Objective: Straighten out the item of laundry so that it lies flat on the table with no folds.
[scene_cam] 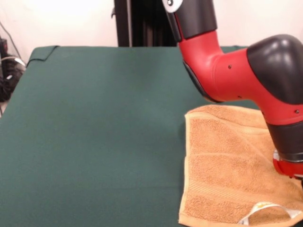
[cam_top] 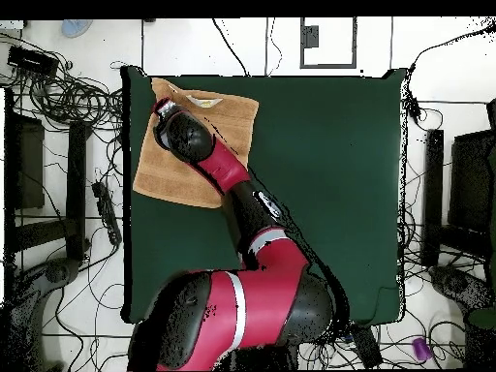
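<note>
The orange-tan towel [scene_cam: 227,175] lies at the front right of the green table [scene_cam: 94,118], mostly spread out. Its near edge by the white label [scene_cam: 265,210] looks turned over. In the overhead view the towel [cam_top: 170,170] sits in the table's [cam_top: 329,174] top left corner, with the label [cam_top: 203,100] at its top edge. My red and black arm reaches over the towel. The gripper [cam_top: 163,108] is above the towel's top left part. In the front view the arm shows down to the wrist [scene_cam: 289,165] at the right edge. The gripper points down at a slant.
The black pedestal [scene_cam: 142,23] stands at the table's far side. The green cloth is ruffled at the far left corner [scene_cam: 42,52]. Cables and dark equipment [cam_top: 58,97] lie on the floor around the table.
</note>
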Controlling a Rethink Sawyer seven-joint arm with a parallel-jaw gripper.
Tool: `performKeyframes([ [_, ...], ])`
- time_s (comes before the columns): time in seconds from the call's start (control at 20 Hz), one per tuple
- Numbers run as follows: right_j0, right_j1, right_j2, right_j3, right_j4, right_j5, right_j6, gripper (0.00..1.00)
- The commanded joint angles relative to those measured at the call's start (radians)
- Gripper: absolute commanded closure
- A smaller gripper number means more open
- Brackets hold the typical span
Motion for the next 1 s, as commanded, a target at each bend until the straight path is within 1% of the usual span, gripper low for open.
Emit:
performKeyframes([
  [0.05, 0.020, 0.085, 0.129, 0.115, -0.034, -0.032, 0.198, 1.00],
  [0.15, 0.022, 0.083, 0.123, 0.113, -0.037, -0.026, 0.196, 1.00],
  [0.2, 0.036, 0.079, 0.097, 0.103, -0.035, -0.005, 0.189, 1.00],
  [0.25, 0.033, 0.079, 0.100, 0.104, -0.044, -0.019, 0.191, 0.00],
  [0.4, 0.034, 0.077, 0.097, 0.104, -0.047, -0.025, 0.191, 0.00],
  [0.5, 0.049, 0.069, 0.070, 0.095, -0.039, 0.012, 0.181, 0.00],
  [0.55, 0.073, 0.058, 0.034, 0.093, -0.015, 0.030, 0.203, 0.00],
  [0.8, 0.068, 0.056, 0.037, 0.102, -0.020, 0.018, 0.204, 0.00],
  [0.95, 0.074, 0.052, 0.014, 0.100, -0.020, 0.028, 0.200, 0.00],
  [1.0, 0.085, 0.044, -0.008, 0.099, -0.014, 0.036, 0.205, 0.00],
])
